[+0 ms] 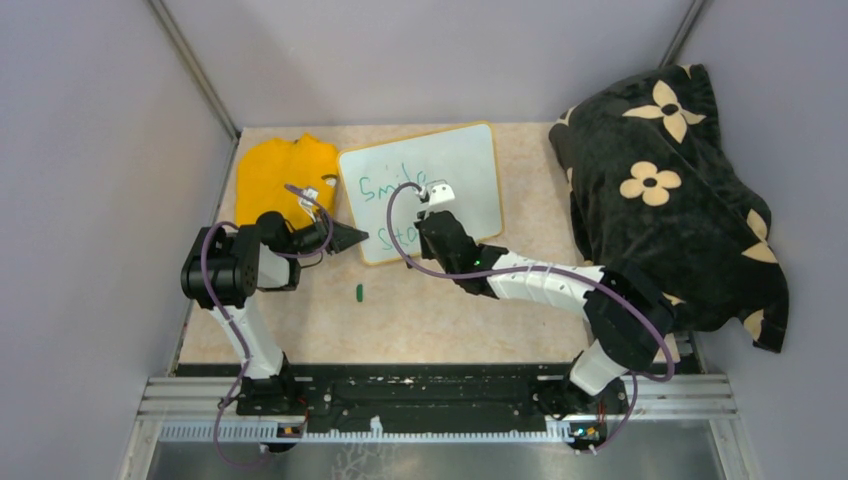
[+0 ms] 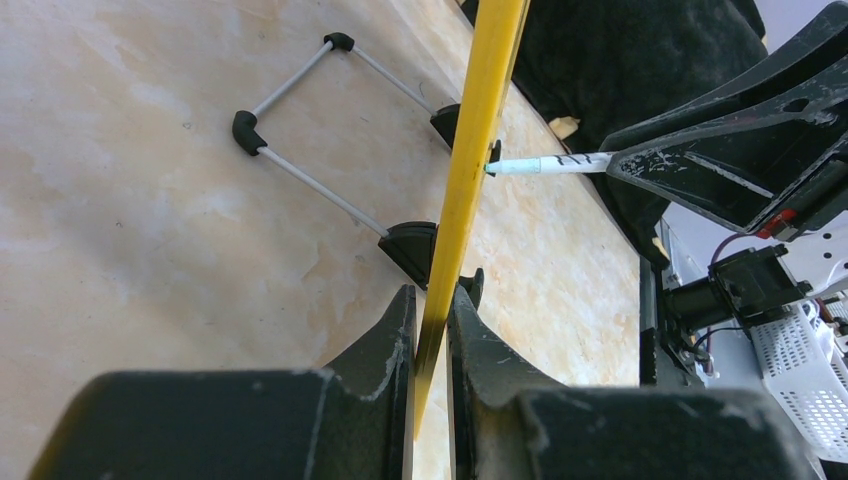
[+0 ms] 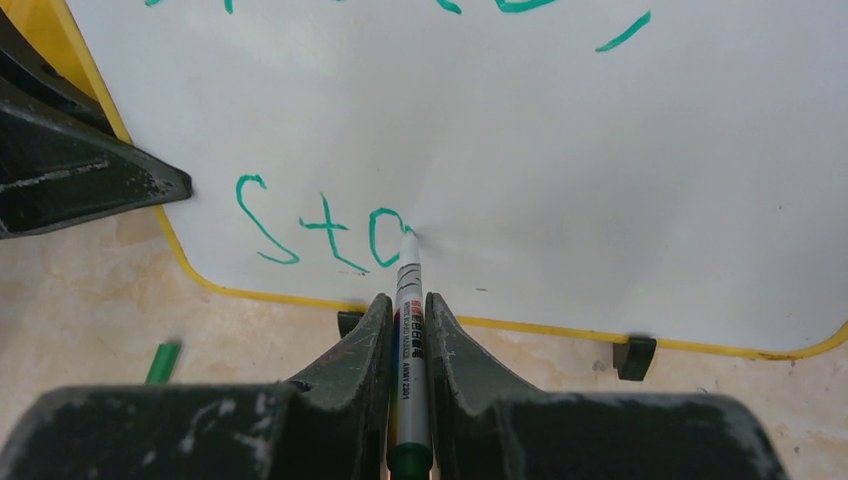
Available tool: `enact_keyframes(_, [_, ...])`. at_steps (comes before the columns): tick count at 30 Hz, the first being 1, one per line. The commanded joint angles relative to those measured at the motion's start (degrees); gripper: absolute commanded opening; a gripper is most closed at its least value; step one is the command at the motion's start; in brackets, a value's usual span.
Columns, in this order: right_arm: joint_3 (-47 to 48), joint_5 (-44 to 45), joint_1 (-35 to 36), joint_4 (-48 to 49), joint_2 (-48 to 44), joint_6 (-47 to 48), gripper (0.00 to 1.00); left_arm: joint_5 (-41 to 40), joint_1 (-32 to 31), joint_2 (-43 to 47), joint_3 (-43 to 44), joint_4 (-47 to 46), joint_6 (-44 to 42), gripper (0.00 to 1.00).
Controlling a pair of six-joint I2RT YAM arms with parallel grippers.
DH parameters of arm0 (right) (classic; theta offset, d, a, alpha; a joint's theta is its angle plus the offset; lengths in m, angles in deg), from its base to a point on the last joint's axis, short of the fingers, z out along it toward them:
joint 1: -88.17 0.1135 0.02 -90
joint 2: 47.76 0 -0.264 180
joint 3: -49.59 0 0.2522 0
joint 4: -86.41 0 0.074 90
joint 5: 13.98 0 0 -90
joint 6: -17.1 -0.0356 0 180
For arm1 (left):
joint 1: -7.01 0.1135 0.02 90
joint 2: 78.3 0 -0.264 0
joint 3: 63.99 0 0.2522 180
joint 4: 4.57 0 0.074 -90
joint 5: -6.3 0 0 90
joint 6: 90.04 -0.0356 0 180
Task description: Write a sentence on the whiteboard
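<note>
The whiteboard (image 1: 470,165) stands tilted at the back middle of the table, with a thin yellowish frame. Green writing (image 3: 320,225) reads "Smile," on the first line and "Sta" on the second. My left gripper (image 1: 358,237) is shut on the board's left edge (image 2: 470,170), seen edge-on in the left wrist view. My right gripper (image 3: 405,310) is shut on a white marker (image 3: 408,320) with a green end. Its tip touches the board right after the "a". The marker (image 2: 545,164) also shows in the left wrist view, meeting the board.
A folded yellow cloth (image 1: 280,172) lies left of the board. A green marker cap (image 1: 359,292) lies on the table in front of the board. A black blanket with cream flowers (image 1: 665,190) covers the right side. Black clip feet (image 3: 634,356) and a wire stand (image 2: 300,170) hold the board.
</note>
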Motion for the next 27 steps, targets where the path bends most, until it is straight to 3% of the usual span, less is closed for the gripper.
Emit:
enact_keyframes(1, [-1.8,0.7,-0.9,1.6,-1.9,-0.8,0.00,-1.2,-0.1,-1.5,0.3,1.8,-0.6,0.00])
enact_keyframes(18, [0.0,0.0,-0.9,0.9,-7.5,-0.5,0.00,-1.2,0.0,-1.6,0.4,1.8,-0.5,0.00])
enact_keyframes(27, [3.0,0.5,-0.9,1.0,-5.3,1.0,0.00,-1.3,0.0,-1.6,0.3,2.0,-0.5,0.00])
